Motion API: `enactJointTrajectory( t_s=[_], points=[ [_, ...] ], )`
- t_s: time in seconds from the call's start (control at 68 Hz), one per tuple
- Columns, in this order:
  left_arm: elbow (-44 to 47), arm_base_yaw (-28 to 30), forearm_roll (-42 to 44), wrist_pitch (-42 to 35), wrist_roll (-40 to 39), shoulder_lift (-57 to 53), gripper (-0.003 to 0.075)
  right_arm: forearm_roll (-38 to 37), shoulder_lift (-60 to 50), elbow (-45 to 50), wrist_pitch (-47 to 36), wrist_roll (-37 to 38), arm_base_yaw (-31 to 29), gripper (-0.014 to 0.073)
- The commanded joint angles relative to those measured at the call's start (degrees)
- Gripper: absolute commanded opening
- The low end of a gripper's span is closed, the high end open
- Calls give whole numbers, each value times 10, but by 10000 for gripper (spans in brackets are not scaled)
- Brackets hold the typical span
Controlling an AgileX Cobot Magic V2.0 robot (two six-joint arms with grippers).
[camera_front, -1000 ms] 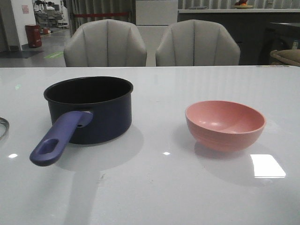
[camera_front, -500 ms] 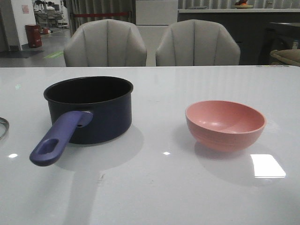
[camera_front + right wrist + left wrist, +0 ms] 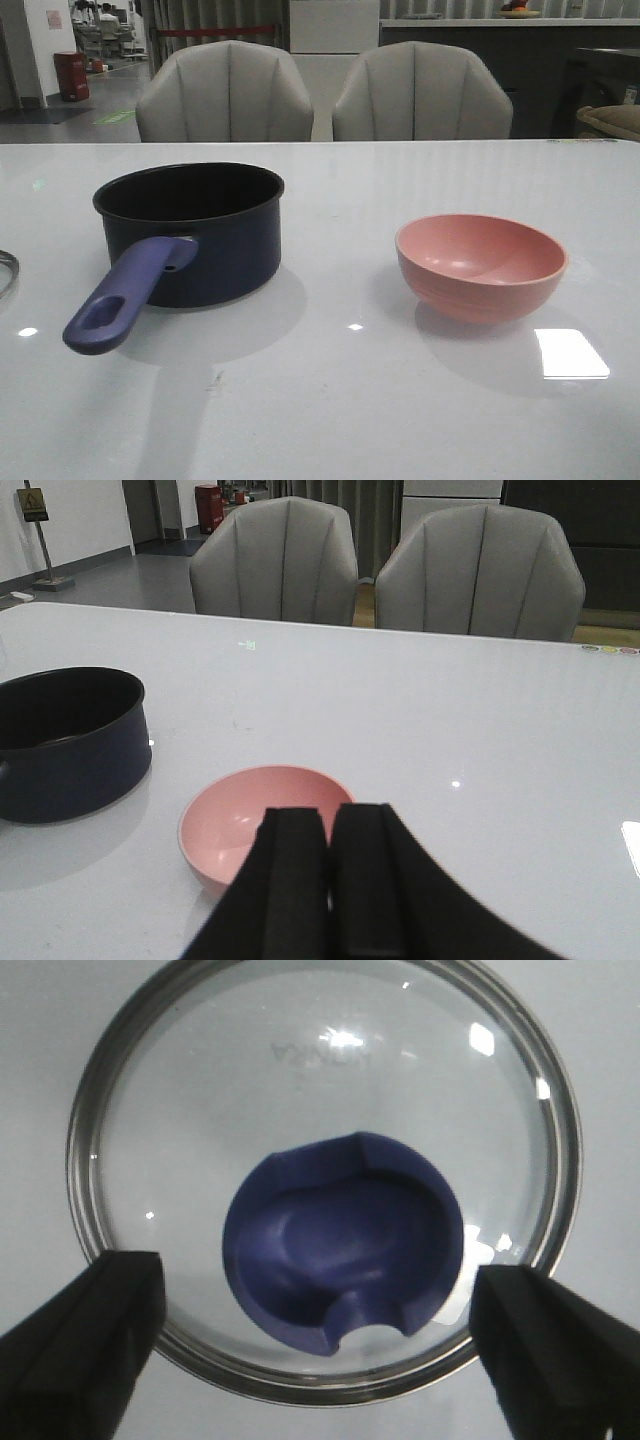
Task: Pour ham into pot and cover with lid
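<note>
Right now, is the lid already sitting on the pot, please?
No: the pot stands open with its black inside showing, while the lid lies flat on the table under the open left pincer.

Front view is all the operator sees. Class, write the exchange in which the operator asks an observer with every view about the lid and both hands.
Operator: Where is the lid? I see only a sliver of rim at my far left.
Observer: It lies flat, knob up, right below the left hand.
Operator: Is that hand open?
Observer: Yes, open, with one finger to each side of the lid.
Operator: And the right hand?
Observer: Shut on nothing, pointing at the pink bowl.
</note>
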Motion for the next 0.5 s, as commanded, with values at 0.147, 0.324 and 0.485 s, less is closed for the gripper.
enactJointTrajectory(
  t_s=[0.147, 0.324, 0.485],
  points=[
    [-31, 1, -11, -6, 17, 7, 655, 1, 4, -17, -46, -5, 0, 146],
    [-45, 1, -11, -7, 17, 29, 650, 1, 4, -17, -46, -5, 0, 146],
    [-52, 1, -11, -11, 17, 37, 493, 1, 4, -17, -46, -5, 0, 146]
  ],
)
